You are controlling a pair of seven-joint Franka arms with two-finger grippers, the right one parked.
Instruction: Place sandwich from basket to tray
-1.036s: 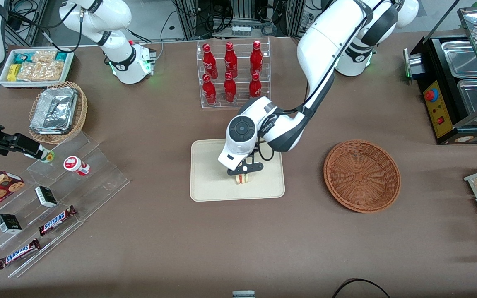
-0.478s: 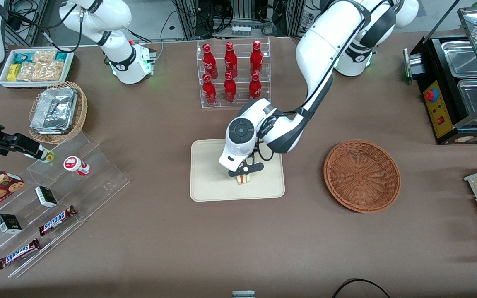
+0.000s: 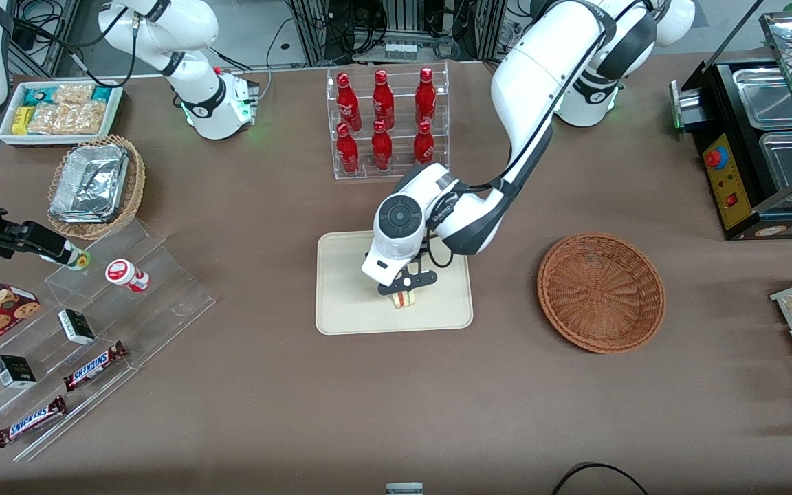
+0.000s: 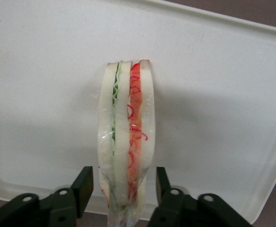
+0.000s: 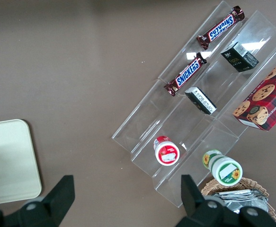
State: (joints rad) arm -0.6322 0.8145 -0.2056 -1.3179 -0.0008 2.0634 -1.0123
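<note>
The sandwich (image 3: pixel 404 298) stands on its edge on the cream tray (image 3: pixel 348 295), near the middle of the tray's half toward the working arm. In the left wrist view the sandwich (image 4: pixel 127 137) shows its green and red filling layers, with the tray (image 4: pixel 43 94) beneath it. My left gripper (image 3: pixel 406 283) hangs right over it, open. Its black fingers (image 4: pixel 84 187) flank the sandwich's narrow wrapped end, with a small gap on each side of the gripper (image 4: pixel 122 182). The reddish-brown basket (image 3: pixel 601 292) lies empty toward the working arm's end.
A clear rack of red bottles (image 3: pixel 386 124) stands just farther from the camera than the tray. A stepped acrylic shelf with snacks (image 3: pixel 80 323), a tan wicker basket with foil containers (image 3: pixel 97 185) and a white bin (image 3: pixel 59 110) sit toward the parked arm's end. A black food warmer (image 3: pixel 767 137) stands at the working arm's end.
The gripper has opened wider over the sandwich. The sandwich stays put on the tray.
</note>
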